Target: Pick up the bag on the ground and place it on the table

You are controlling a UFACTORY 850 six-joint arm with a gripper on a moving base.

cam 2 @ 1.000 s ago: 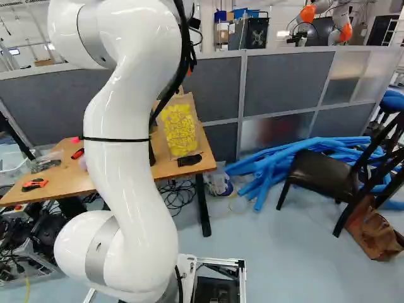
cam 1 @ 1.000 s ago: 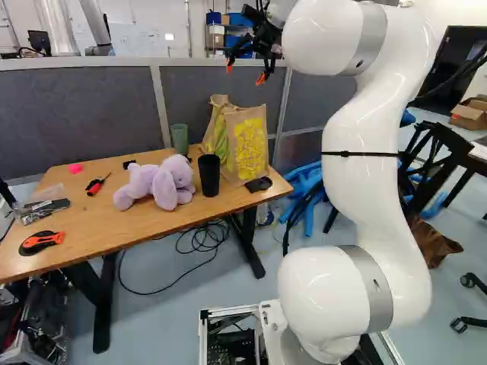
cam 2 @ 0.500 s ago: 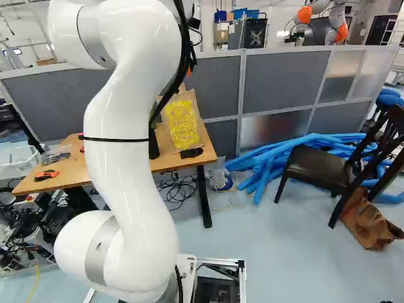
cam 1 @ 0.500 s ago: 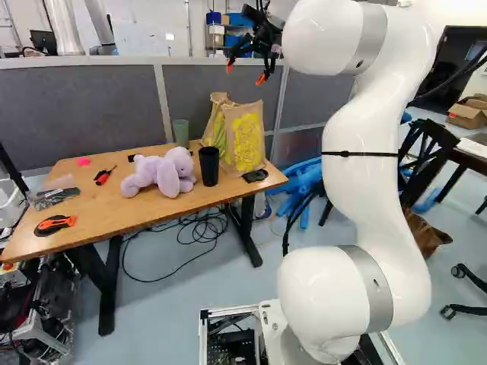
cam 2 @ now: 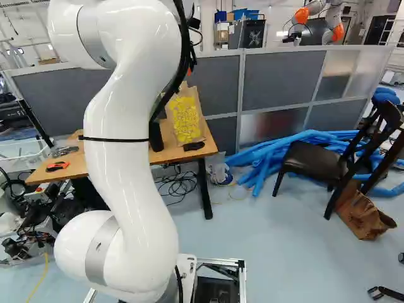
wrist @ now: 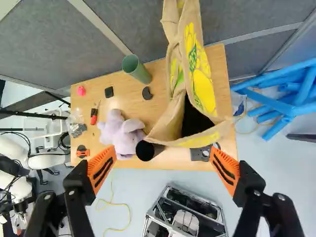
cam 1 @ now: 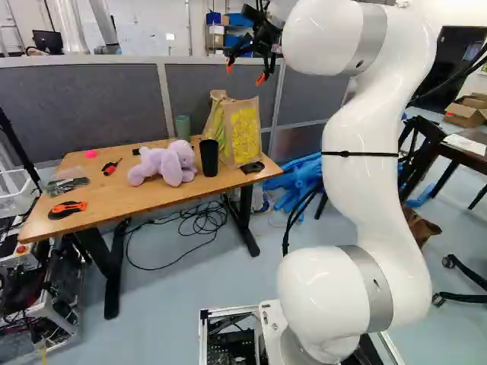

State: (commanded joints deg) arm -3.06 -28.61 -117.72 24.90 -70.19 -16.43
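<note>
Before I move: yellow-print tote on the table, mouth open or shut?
Open. In the wrist view the tote has its walls apart at the mouth, dark inside showing.

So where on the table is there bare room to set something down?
On the table, between the orange-and-black cutter and purple plush toy, and between toy and green cup. It's crowded at the end where the printed bag, black cup and flat black item sit close together.
</note>
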